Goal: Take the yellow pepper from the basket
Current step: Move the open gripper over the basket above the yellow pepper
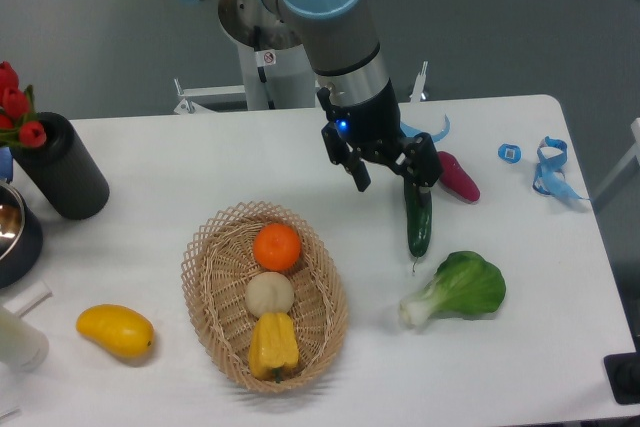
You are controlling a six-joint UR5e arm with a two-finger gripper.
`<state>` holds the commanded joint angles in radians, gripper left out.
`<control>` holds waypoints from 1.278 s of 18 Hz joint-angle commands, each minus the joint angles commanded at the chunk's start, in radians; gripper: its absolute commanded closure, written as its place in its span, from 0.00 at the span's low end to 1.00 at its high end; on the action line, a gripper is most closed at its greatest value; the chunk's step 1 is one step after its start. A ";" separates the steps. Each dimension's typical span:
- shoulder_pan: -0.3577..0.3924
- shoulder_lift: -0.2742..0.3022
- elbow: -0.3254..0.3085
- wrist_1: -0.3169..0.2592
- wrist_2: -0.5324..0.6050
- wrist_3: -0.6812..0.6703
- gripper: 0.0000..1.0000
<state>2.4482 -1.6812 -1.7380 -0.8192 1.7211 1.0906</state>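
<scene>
The gripper (390,173) hangs just right of the frame's centre with its jaws spread wide and nothing between them, above the white table (150,162) and high over the top of a green cucumber (418,219). Down and to the left sits the basket (205,257), well apart from the tool. The yellow pepper (273,344) lies at the basket's lower end, touching a pale round vegetable (270,292), with an orange (277,246) beyond. The pepper looks light, hollow and fairly stiff, its skin glossy and likely slippery; closing across its lobed flanks at mid-body seems safest, clear of the wicker rim.
</scene>
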 joint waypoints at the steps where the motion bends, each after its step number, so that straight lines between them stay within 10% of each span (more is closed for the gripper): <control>1: 0.000 0.000 0.000 0.000 0.000 0.003 0.00; 11: -0.005 -0.011 -0.048 0.011 0.000 -0.026 0.00; 23: -0.089 -0.156 0.075 0.018 -0.003 -0.556 0.00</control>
<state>2.3594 -1.8376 -1.6631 -0.8007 1.7181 0.5343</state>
